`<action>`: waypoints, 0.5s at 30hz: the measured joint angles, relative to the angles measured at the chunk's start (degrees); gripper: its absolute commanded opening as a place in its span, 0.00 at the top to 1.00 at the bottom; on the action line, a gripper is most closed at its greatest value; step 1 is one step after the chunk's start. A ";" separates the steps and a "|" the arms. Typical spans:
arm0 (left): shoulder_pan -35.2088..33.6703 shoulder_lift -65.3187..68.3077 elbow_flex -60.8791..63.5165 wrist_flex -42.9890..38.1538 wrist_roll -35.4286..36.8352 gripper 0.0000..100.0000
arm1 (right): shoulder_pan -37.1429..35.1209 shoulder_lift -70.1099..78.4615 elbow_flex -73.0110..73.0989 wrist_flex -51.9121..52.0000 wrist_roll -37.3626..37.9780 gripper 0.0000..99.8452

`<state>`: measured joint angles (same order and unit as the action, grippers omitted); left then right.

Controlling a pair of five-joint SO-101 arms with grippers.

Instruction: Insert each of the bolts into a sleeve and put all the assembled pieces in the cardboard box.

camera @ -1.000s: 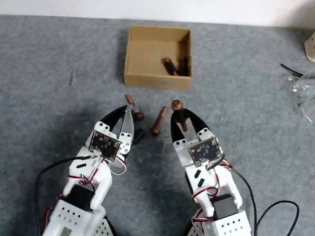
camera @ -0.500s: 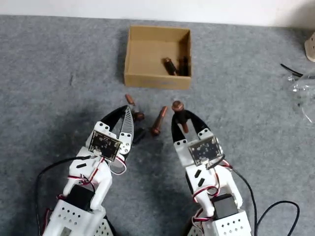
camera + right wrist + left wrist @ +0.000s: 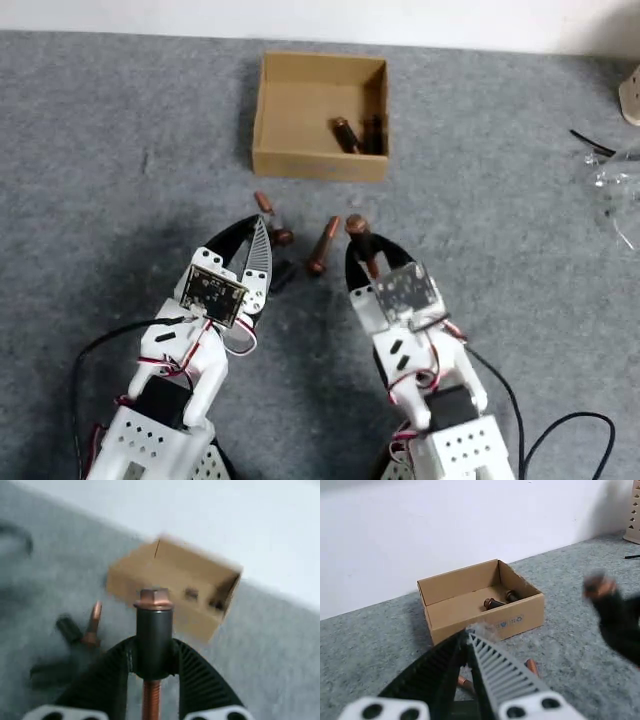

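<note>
Two pieces lie in the cardboard box, both near its right wall: a copper-headed bolt-in-sleeve and, just beside it, a darker piece whose detail I can't make out.

The right gripper is clamped on an assembled bolt and sleeve, near the box's front wall. The long axis stands roughly upright, across the fingers, with the hex head up and the threaded end down. The fingers pinch the sleeve's lower part from both sides; the head and the upper sleeve stick up above the tips.

The left gripper has its fingers pressed together at the tips. A loose bolt lies on the grey mat between the grippers, head end toward the arms. A loose sleeve sits just beside the left gripper.
</note>
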<state>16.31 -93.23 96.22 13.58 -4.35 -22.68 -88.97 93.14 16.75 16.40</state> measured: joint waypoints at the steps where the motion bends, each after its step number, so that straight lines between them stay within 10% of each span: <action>1: 0.00 0.00 0.00 0.00 0.00 0.99 | 0.09 3.69 -2.11 0.00 0.00 0.99; 15: 0.00 0.00 0.00 0.00 0.00 0.99 | 4.31 71.47 -55.56 -0.18 0.00 0.99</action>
<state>16.31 -93.23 96.22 13.58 -4.35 -18.37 -17.49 37.58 16.57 16.40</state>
